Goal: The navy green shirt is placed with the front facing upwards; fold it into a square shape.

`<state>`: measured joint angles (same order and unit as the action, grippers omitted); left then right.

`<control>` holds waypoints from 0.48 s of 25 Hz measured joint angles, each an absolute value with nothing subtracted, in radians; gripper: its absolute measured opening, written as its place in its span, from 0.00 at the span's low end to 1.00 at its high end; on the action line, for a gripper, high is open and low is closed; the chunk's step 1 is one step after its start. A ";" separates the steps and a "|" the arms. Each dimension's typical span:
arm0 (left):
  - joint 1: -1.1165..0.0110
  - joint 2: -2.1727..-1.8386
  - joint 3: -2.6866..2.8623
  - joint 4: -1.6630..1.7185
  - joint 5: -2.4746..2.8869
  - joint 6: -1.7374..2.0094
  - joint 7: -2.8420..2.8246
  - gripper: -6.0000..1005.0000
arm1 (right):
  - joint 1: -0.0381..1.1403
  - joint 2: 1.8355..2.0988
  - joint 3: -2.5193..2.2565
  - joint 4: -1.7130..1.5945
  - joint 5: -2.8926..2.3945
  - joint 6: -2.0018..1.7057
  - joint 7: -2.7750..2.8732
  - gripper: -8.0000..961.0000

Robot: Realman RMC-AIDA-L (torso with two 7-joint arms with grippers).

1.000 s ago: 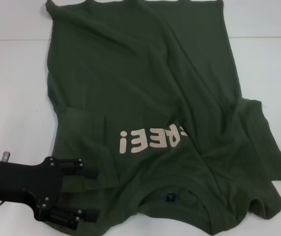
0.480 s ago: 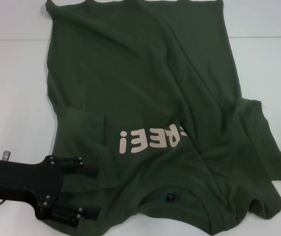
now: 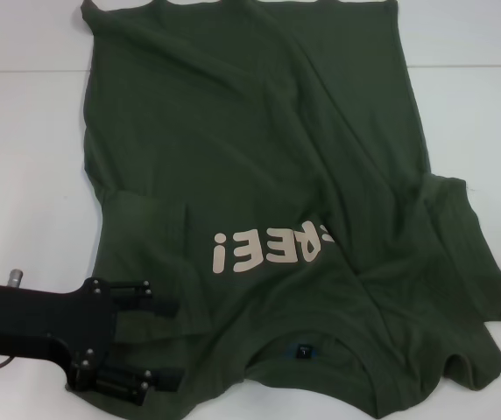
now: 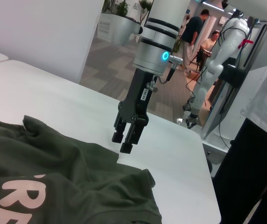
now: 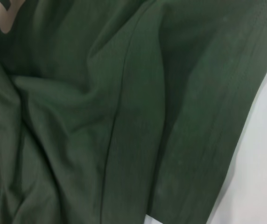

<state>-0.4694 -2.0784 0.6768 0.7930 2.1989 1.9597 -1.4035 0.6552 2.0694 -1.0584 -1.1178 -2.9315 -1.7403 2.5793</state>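
Two grippers are in play, and only one has moved much. The left gripper hovers at about seven o'clock above the table, its black fingers spread wide apart and held over the folded-in left sleeve edge of the navy green shirt; nothing is pinched between them. Compared with a second ago it has stayed where it was.

At four o'clock the right gripper has shifted: it has crept in along the table edge and now hovers just off the right sleeve, fingers pointing down and still well parted, holding nothing. From the left wrist view there is bare table between its tips and the cloth.

My reading is that both arms are lining up for a grasp rather than folding yet. The shirt lies front up, collar at six o'clock towards the robot, beige lettering near the middle, hem at twelve o'clock.

Rumpled diagonal creases run across the right side, and that bunched cloth looks likely to spoil a clean square. White table surrounds it.
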 joint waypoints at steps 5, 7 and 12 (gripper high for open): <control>-0.470 -2.080 0.675 0.793 2.201 1.959 -1.406 0.94 | 0.660 2.071 -1.058 -1.106 -2.930 -1.729 2.576 0.62; -0.470 -2.082 0.675 0.793 2.202 1.958 -1.406 0.94 | 0.660 2.072 -1.058 -1.106 -2.929 -1.726 2.574 0.62; -0.468 -2.084 0.675 0.793 2.203 1.956 -1.407 0.94 | 0.661 2.074 -1.058 -1.091 -2.929 -1.719 2.570 0.62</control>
